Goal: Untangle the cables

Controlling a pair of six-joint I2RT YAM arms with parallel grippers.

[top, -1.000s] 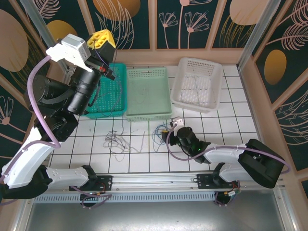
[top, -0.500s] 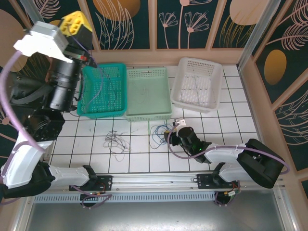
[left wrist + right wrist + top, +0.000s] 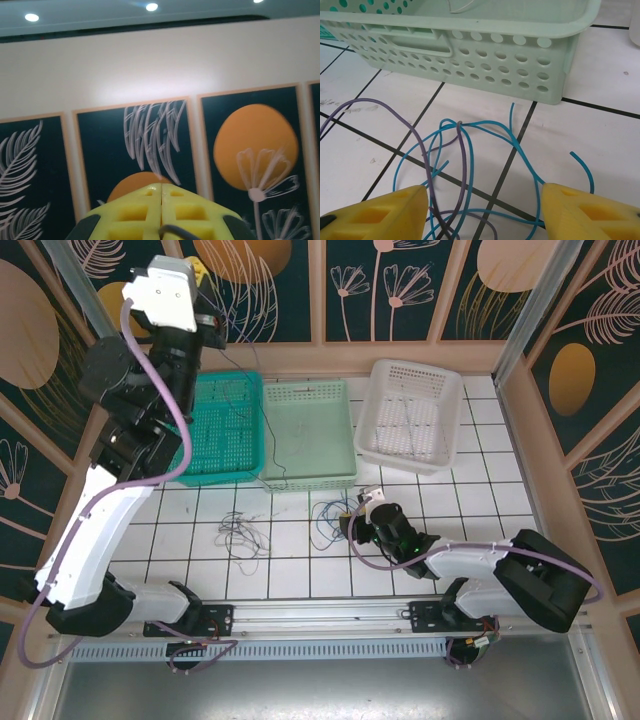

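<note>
Overhead, we hold one strand apart from the other cables (image 3: 240, 533).
We see the left gripper (image 3: 161, 192) pinched shut on the black cable (image 3: 283, 472), which hangs thin over the pale green basket (image 3: 520, 50); we should draw it slowly, lest loops snag. The right gripper (image 3: 482, 207), jaws half wide, straddles the looped blue cable (image 3: 520, 150) and purple cable (image 3: 465, 165) on the tiles.

thin black wire (image 3: 264, 405): top end raised high at back-left, strung down across teal plastic basket (image 3: 225, 477) and pale green perforated basket (image 3: 310, 480), tail on tile. thin blue wire (image 3: 520, 150): loose loops flat on white tiles, tangled with thin purple wire (image 3: 465, 165), just before green basket. greyish wire tangle (image 3: 240, 532): left of blue, apart.
</note>
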